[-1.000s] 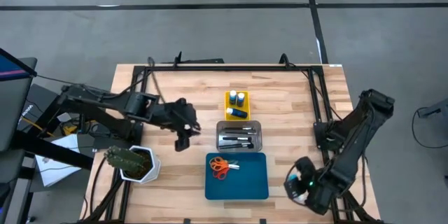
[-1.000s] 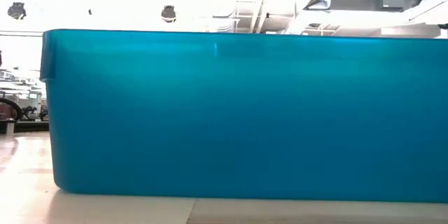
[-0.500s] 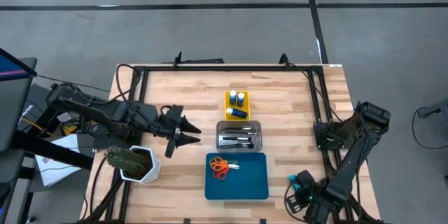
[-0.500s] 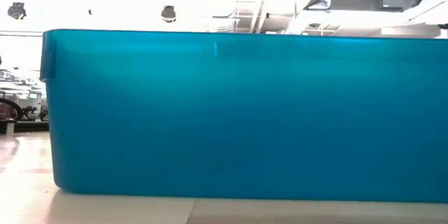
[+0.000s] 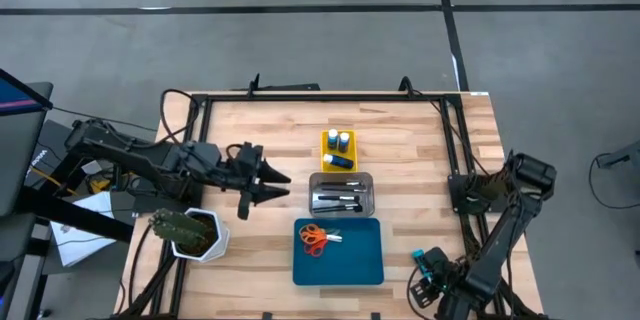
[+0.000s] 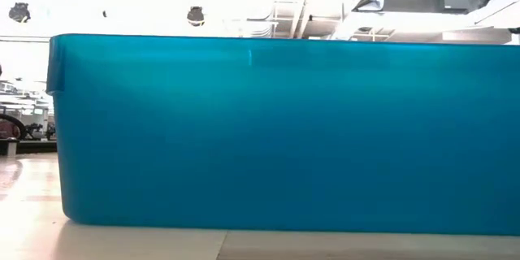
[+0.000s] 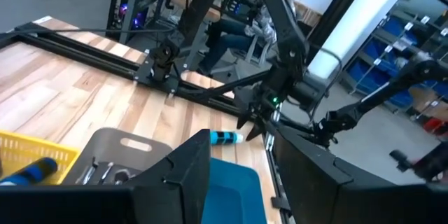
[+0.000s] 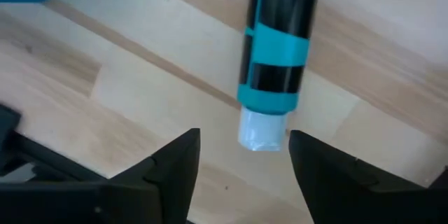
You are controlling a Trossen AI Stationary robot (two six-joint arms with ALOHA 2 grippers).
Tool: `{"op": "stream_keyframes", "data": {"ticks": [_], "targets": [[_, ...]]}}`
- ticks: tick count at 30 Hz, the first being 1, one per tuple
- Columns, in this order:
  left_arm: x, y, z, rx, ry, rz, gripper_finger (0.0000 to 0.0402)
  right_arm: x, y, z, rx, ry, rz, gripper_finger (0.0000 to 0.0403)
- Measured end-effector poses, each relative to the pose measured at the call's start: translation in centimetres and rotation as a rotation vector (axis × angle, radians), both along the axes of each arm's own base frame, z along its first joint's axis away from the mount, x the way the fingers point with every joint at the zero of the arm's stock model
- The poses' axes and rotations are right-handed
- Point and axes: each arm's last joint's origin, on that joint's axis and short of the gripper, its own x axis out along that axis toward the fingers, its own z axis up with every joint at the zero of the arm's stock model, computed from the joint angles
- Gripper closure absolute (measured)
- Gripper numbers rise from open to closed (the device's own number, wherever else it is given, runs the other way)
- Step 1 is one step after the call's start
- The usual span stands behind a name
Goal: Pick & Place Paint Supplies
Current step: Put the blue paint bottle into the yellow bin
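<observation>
Straight ahead of the right gripper (image 8: 241,175), fingers parted and empty, lies a striped blue bottle (image 8: 280,49), cap-end nearest, lengthwise.

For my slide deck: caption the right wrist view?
Open right gripper hovers above a capped teal-and-black tube lying on the wooden table.

Both arms are dark, near-black, built of blocky jointed segments. The left gripper (image 5: 262,185) ends in two pointed, wedge-shaped fingers (image 7: 183,175) (matte black, flat-faced). Behind the right gripper (image 5: 425,282), a small green-cyan light glows on the wrist housing. Black cables trail from the arm bases.
</observation>
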Motion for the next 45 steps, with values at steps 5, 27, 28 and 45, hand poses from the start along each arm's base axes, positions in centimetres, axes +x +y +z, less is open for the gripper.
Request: {"op": "stream_keyframes", "data": {"ticks": [5,27,28,45], "targets": [[0.1,0.0,0.3,-0.011,-0.032,0.008,0.0248,0.2,0.3,-1.0,-0.023,0.01,0.008,0.0191],[0.1,0.0,1.0,-0.079,-0.095,0.015,0.0248,-0.3,1.0,-4.1,-0.139,0.057,0.06,0.021],[0.1,0.0,1.0,-0.08,-0.099,0.015,0.0248,-0.3,1.0,-4.1,-0.142,0.056,0.06,0.0212],[0.1,0.0,1.2,-0.086,-0.118,0.018,0.0248,-1.8,0.9,-2.2,-0.155,-0.016,0.099,0.029]]}}
